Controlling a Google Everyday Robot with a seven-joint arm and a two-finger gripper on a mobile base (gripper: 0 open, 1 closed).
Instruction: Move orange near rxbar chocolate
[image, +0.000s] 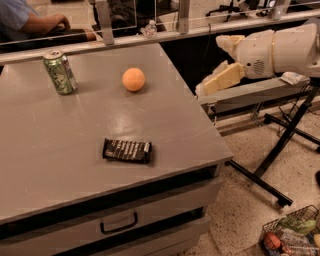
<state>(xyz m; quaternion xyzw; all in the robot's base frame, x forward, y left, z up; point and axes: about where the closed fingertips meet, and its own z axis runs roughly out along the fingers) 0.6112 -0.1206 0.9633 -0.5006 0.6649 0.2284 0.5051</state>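
The orange (133, 79) is a round pale-orange fruit sitting on the grey table (45, 150), toward its back middle. The rxbar chocolate (127, 150) lies flat in its dark wrapper nearer the table's front, well apart from the orange. My gripper (211, 66) hangs in the air just past the table's right edge, to the right of the orange and higher than it. Its two pale fingers are spread open and hold nothing. The white arm (280, 50) reaches in from the right.
A green can (59, 72) stands at the table's back left. A person's arm (35, 22) rests behind the rail (150, 37). A black stand (285, 145) and a wire basket of goods (292, 235) are on the floor at right. The table has a front drawer (120, 222).
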